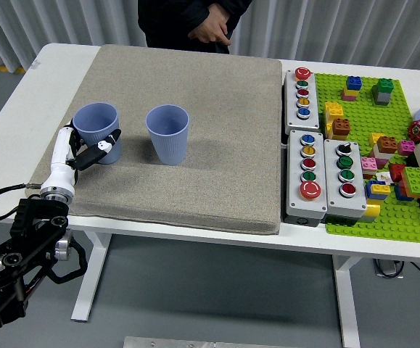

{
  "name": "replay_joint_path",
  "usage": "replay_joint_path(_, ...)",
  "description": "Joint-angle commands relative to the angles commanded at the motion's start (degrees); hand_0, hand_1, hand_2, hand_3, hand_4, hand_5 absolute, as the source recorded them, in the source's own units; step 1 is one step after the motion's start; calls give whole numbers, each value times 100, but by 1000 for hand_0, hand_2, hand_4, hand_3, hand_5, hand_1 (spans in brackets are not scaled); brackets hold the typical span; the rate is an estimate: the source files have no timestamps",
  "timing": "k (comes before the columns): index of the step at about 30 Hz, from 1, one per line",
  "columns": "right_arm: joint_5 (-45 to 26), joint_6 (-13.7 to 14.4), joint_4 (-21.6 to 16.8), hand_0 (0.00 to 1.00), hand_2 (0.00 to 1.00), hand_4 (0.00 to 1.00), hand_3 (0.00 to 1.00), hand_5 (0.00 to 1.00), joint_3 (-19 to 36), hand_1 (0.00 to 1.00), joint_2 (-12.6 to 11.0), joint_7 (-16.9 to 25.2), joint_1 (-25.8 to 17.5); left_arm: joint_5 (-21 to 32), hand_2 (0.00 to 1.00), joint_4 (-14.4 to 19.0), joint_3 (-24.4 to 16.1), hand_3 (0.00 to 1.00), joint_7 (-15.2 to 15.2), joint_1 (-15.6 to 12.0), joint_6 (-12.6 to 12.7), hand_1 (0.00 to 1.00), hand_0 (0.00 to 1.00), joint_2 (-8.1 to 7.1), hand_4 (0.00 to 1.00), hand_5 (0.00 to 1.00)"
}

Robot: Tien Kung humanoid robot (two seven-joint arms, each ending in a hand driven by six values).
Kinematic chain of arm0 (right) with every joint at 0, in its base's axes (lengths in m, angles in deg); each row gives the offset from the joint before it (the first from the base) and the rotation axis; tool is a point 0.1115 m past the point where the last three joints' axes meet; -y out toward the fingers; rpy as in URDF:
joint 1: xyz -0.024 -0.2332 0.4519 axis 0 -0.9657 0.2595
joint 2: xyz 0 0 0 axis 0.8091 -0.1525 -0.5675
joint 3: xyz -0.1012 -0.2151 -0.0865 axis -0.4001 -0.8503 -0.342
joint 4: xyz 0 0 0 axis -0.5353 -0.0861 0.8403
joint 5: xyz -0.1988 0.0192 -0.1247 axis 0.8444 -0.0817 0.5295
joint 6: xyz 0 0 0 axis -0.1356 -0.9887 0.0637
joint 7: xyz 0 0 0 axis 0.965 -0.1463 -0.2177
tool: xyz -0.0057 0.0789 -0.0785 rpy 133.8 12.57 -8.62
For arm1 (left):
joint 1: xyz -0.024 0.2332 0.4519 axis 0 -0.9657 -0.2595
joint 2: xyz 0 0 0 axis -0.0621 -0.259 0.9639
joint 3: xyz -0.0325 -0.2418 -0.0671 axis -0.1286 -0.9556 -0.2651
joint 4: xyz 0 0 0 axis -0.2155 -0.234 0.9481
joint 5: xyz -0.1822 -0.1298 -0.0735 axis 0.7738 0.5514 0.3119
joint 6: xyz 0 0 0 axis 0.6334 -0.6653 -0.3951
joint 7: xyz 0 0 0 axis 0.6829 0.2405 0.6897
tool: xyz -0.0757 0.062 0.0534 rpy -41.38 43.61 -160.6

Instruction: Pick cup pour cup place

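The left hand is wrapped around the left cup at centre left of the frame, fingers closed on its lower wall. The cup is held upright on the grey mat. A second cup is seen just to its right, apart. At the top edge, a person's hands are held together beyond the bench.

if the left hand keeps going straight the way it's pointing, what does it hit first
The left hand already wraps the left blue cup. Pushed on mostly up the frame, it would probably pass left of the second blue cup, over open mat, though depth is unclear.
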Motion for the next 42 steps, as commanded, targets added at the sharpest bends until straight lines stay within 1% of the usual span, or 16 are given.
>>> replay_joint_path(5,-11,-3,0,721,671,55,616,278,-8,682,-4,4,1,-152,888,68,-82,938,-38,-22,-53,786,769,-11,956,466)
replay_joint_path(6,-14,-3,0,721,671,54,616,278,-10,682,-4,5,0,-166,920,73,-90,954,-42,-25,-53,814,796,-11,981,494)
replay_joint_path(11,2,-9,0,721,671,54,616,278,-5,682,-6,4,-2,-237,920,99,-144,954,-58,-49,-48,814,796,-21,981,494)
replay_joint_path(13,4,-10,0,722,671,55,616,275,-5,683,-7,3,-1,-272,932,108,-151,954,-71,-51,-48,830,812,-25,984,504)
replay_joint_path(20,-14,-12,0,721,671,56,616,273,-17,683,-7,1,5,-377,932,175,-206,952,-105,-59,-100,833,818,-36,984,504)
replay_joint_path(32,-10,-18,0,721,671,56,616,270,-17,682,-15,-3,28,-697,927,559,-398,949,-219,-276,-167,839,824,-87,985,506)
replay_joint_path(42,-5,-7,0,721,671,58,616,268,2,682,-9,-2,8,-679,925,605,-569,948,-228,-339,-156,839,823,-114,984,506)
